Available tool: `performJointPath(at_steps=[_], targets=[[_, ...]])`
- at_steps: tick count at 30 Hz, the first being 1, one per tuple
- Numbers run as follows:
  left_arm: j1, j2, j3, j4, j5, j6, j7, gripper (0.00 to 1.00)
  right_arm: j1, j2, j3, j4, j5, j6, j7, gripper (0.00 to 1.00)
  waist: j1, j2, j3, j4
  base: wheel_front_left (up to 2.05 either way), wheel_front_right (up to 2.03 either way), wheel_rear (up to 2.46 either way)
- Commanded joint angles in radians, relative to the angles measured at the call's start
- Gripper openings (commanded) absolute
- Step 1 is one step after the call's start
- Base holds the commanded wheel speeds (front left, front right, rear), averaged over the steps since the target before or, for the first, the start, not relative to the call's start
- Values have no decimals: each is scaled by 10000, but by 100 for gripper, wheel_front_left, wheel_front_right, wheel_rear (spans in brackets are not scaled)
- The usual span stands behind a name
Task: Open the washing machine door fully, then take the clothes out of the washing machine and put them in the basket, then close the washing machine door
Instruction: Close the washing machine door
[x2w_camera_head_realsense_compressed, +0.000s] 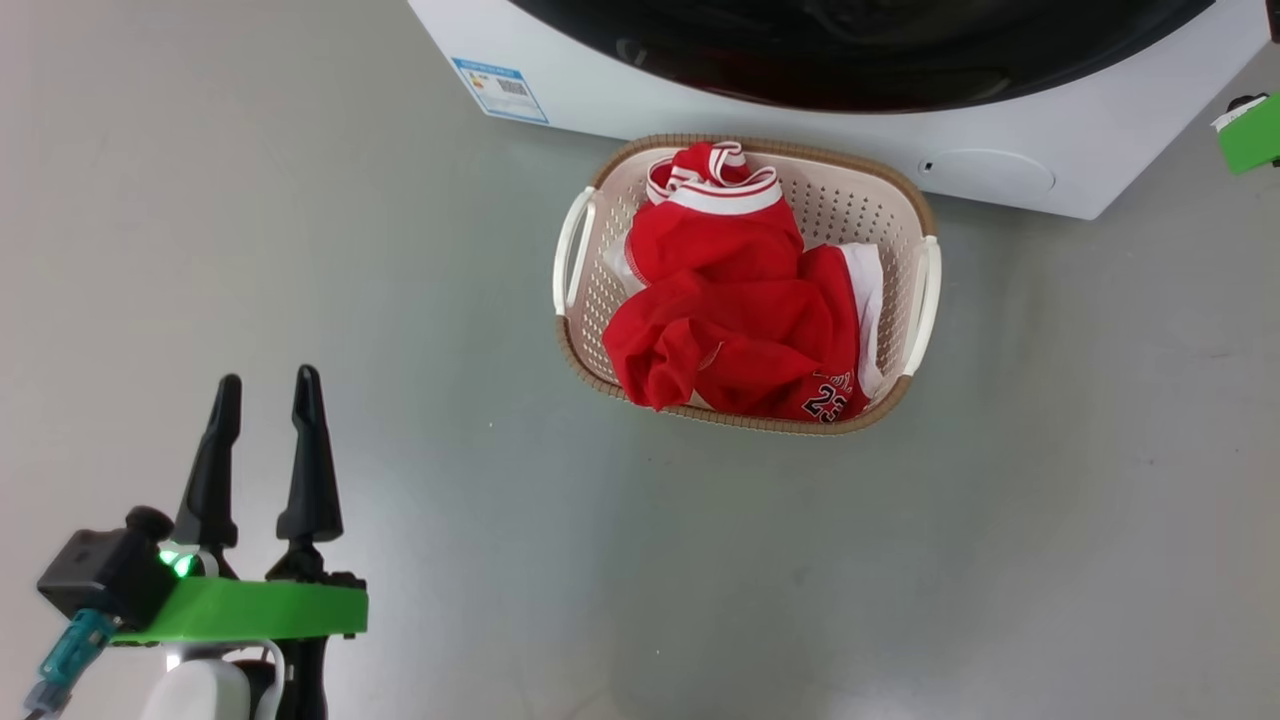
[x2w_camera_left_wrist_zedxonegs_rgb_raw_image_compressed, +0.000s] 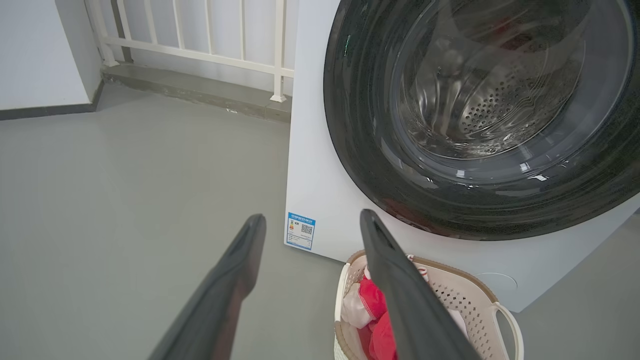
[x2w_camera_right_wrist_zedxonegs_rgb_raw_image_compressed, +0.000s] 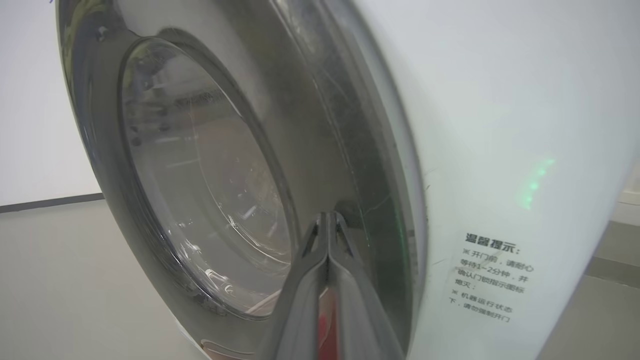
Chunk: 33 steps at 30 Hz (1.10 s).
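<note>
The washing machine (x2w_camera_head_realsense_compressed: 700, 105) stands at the top of the head view, and its black washing machine door (x2w_camera_head_realsense_compressed: 860, 60) lies flat against the white front. Close in front of it the basket (x2w_camera_head_realsense_compressed: 750, 422) holds the red clothes (x2w_camera_head_realsense_compressed: 740, 310), with the number 23 showing. Low on the left, over bare floor, my left gripper (x2w_camera_head_realsense_compressed: 267, 378) is open and holds nothing. The left wrist view looks between that open left gripper (x2w_camera_left_wrist_zedxonegs_rgb_raw_image_compressed: 312, 216) at the door (x2w_camera_left_wrist_zedxonegs_rgb_raw_image_compressed: 480, 125), the steel drum behind the glass and the basket (x2w_camera_left_wrist_zedxonegs_rgb_raw_image_compressed: 460, 295). My right gripper (x2w_camera_right_wrist_zedxonegs_rgb_raw_image_compressed: 327, 216) is shut, its tips at the door's (x2w_camera_right_wrist_zedxonegs_rgb_raw_image_compressed: 200, 190) dark rim.
Grey floor lies all around the basket. A white railing (x2w_camera_left_wrist_zedxonegs_rgb_raw_image_compressed: 200, 50) on a low kerb runs behind the machine's left side. A blue label (x2w_camera_head_realsense_compressed: 500, 90) marks the lower front, and a sticker with printed text (x2w_camera_right_wrist_zedxonegs_rgb_raw_image_compressed: 492, 275) sits right of the door. A green part of my right arm (x2w_camera_head_realsense_compressed: 1250, 130) shows at the right edge.
</note>
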Motion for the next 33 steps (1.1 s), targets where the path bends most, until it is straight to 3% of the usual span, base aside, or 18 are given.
performJointPath(at_steps=[1, 2, 3, 4, 5, 6, 7, 20, 33], targets=[[-95, 222, 366, -141, 23, -30, -93, 100, 325, 33, -89, -90, -13, -71, -44, 0, 0, -1, -103, -40, 0, 0, 0], [-87, 227, 362, -127, 29, -30, -93, 100, 386, 81, -107, -75, -31, -71, -44, 2, 0, -1, -168, -53, 0, 0, 0], [-76, 229, 357, -117, 29, -30, -93, 100, 463, 131, -98, -65, -60, -71, -44, 24, 0, -1, -244, -65, 0, 0, 0], [-76, 229, 357, -117, 29, -30, -93, 100, 463, 131, -98, -65, -60, -71, -44, 24, 0, -1, -244, -65, 0, 0, 0], [-58, 232, 358, -103, 31, -30, -93, 100, 545, 191, -68, -97, -79, -71, -44, 43, 0, -1, -327, -80, 0, 0, 0], [-36, 235, 368, -89, 33, -30, -93, 100, 636, 249, -42, -155, -95, -71, -44, 86, 0, -1, -416, -100, 0, 0, 0], [-10, 241, 381, -73, 38, -30, -93, 100, 724, 289, -12, -198, -96, -71, -44, 100, 0, -1, -509, -126, 0, 0, 0], [442, 452, 525, 50, 152, -31, -93, 100, 2638, 1031, 16, -983, -160, -71, -44, 100, 0, -1, -2028, -746, 0, 0, 0], [765, 507, 555, -21, 200, -31, -93, 100, 4289, 1706, -361, -1766, -360, -71, -44, 100, 0, -1, -2864, -1454, 0, 0, 0]])
